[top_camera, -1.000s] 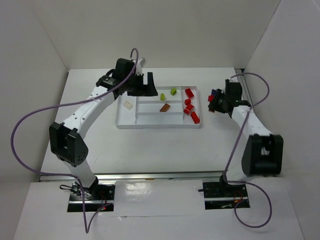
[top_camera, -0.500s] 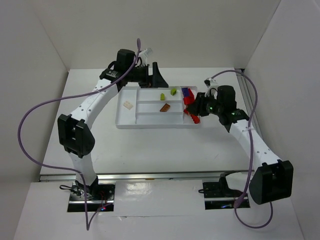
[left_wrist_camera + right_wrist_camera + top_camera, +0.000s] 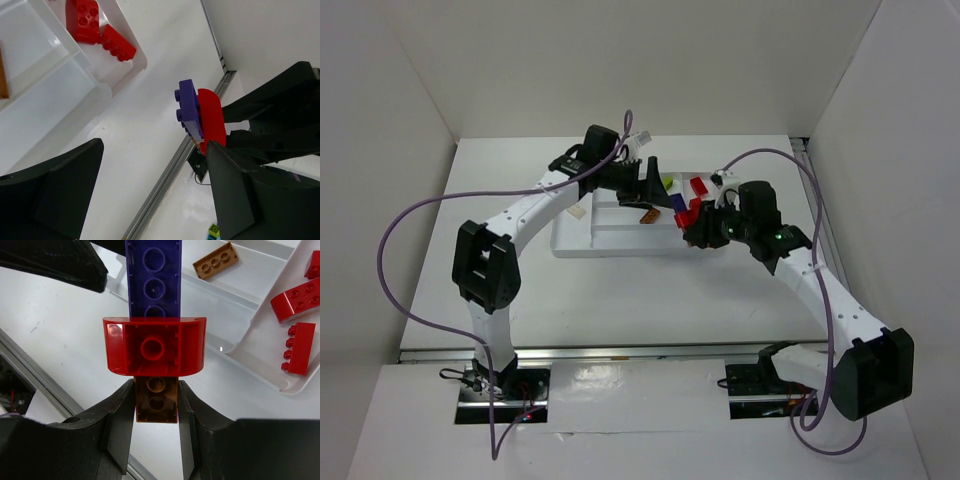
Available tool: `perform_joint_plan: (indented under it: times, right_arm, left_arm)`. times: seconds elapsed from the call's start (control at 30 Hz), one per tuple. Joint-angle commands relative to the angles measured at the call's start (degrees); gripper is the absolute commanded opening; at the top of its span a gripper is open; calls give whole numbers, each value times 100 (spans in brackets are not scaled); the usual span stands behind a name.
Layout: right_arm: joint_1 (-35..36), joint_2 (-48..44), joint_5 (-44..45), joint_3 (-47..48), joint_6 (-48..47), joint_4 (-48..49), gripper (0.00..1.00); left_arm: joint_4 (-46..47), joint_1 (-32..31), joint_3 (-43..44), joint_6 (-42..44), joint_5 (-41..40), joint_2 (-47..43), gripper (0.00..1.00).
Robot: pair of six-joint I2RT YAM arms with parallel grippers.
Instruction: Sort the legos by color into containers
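From above, the white moulded tray (image 3: 620,248) lies on the pale counter (image 3: 520,270). In its left compartment is one cream brick (image 3: 577,211), partly under the left arm. The left tool (image 3: 655,185) hangs over the tray's middle. Beside it sit one lime green brick (image 3: 667,182) and, in a nearer compartment, one orange-brown brick (image 3: 648,215). A red brick (image 3: 698,186) shows in the right compartment. The right tool (image 3: 700,228) hovers at the tray's right end, and the view from above does not make its load clear.

The left wrist view shows the left tool (image 3: 155,145) spread wide and holding nothing. Past its black fingers (image 3: 60,185) is the tray's rounded corner (image 3: 140,60), with two glossy red studded bricks (image 3: 82,12) touching each other inside. To the right, above bare counter, a violet-blue brick (image 3: 189,112) is joined to a red arched brick (image 3: 212,117).

Only the right wrist view shows how that load is held. The right tool (image 3: 156,387) pinches a small orange-brown block (image 3: 156,405), which is the bottom of a stack of three. The translucent red arched brick (image 3: 154,346) sits on it, then the long violet-blue brick (image 3: 152,275), and hollow undersides face the camera. The stack hangs over the counter just outside the tray's rim (image 3: 250,367). To the right, one orange-brown three-stud brick (image 3: 216,260) lies inside the tray. Three red bricks (image 3: 295,297) lie there too, one of them cut off by the frame edge.
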Motion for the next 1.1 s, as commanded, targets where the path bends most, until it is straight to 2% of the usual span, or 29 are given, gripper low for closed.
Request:
perform_joint_plan:
  times: [0.0,0.3,0.5,0.67,0.73,0.8,0.87,1.07]
  right_arm:
    - [103,-144,133,-32,-130,-93,8]
    - [349,-30,414,-32,-130,-93,6]
    - [454,-30,520,-32,-130,-93,5]
    - [454,-30,520,-32,-130,-93,3]
    - [454,-30,520,-85,-130,-93,3]
    - [454,-30,520,-85,-130,-93,3]
    - [454,23,520,-85,-130,-41,3]
    - [454,75,467,-85,-130,-41,3]
  left_arm:
    - [265,-63,-82,-127,105,-16,94]
    - [686,-178,-188,-391,587,160,93]
    - [809,-178,-188,-444,589,222,83]
    - [958,-178,-188,-558,711,274,79]
    - [1038,-178,-249,-611,764,274,74]
    - [1100,-178,-249,-664,896,336,64]
    - [1283,-178,-372,-664,1027,336,60]
    - [1284,-231,-372,-717,1098,406,59]
